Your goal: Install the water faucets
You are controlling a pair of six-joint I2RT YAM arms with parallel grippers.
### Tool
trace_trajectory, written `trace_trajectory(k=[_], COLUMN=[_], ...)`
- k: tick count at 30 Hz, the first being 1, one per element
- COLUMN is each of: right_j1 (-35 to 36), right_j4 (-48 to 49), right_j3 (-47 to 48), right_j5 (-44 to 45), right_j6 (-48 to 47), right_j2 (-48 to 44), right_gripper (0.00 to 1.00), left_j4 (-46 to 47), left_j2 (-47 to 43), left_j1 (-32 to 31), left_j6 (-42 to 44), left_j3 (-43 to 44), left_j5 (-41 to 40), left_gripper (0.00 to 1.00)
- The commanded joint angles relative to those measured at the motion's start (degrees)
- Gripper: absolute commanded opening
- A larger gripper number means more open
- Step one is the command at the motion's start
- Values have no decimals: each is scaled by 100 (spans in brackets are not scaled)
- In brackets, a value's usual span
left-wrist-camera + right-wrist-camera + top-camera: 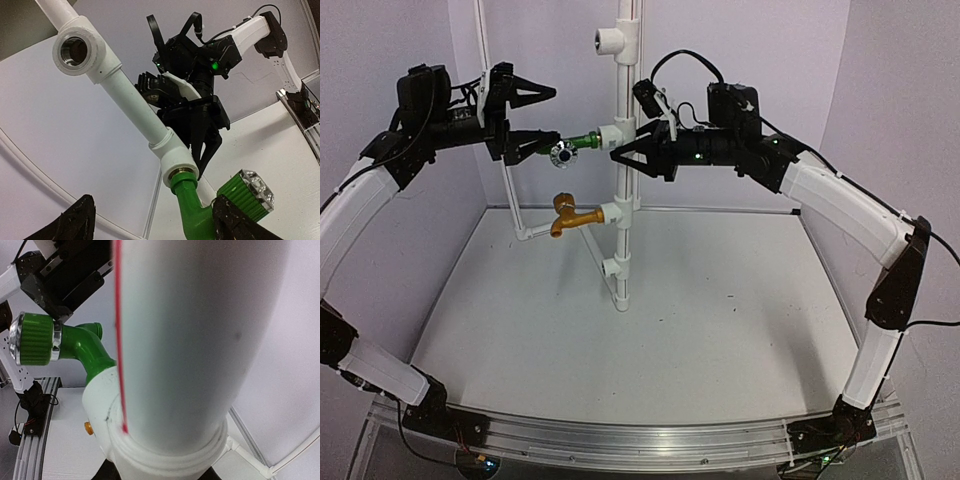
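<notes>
Green faucet (582, 141) sits screwed sideways into the middle fitting of the white pipe (623, 240), with the golden faucet (568, 216) in the fitting just below. The green spout is hard to make out, and the right wrist view is nearly all pipe, its own fingers cut off at the bottom edge. Left gripper (554, 114) is spread wide, lower finger just beside the green handle without clasping it; right gripper (628, 145) is narrowed onto the pipe at the green faucet's fitting, pinching it.

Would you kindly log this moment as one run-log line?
left tool: open at green faucet | right tool: shut on pipe | brass faucet: fitted
</notes>
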Motion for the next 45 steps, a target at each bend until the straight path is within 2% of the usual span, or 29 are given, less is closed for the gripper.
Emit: trace_trajectory(k=[1, 5, 11, 15, 17, 19, 29, 45], right_j1=[40, 40, 41, 40, 40, 40, 40, 7], right_j4=[-27, -23, -17, -18, -20, -22, -25, -25], right_j3=[222, 267, 343, 370, 366, 355, 257, -23], right_j5=[79, 193, 177, 158, 150, 143, 129, 121], right_j6=[-109, -74, -45, -35, -27, -26, -65, -140], right_j2=[39, 84, 149, 163, 160, 153, 68, -187], right_gripper=[0, 0, 0, 0, 0, 0, 0, 0], left_j4=[-516, -1226, -1307, -948, -770, -762, -446, 631], left_j2=[-136, -36, -117, -196, -220, -193, -282, -307], left_j1=[-142, -397, -468, -474, -475, -474, -474, -307], left_j6=[332, 581, 567, 213, 61, -5, -39, -857], left_j3=[335, 642, 457, 127, 16, 0, -555, -1167], left_j5=[154, 53, -208, -636, -842, -941, -1233, -1798], left_gripper=[82, 83, 84, 89, 96, 99, 100, 100])
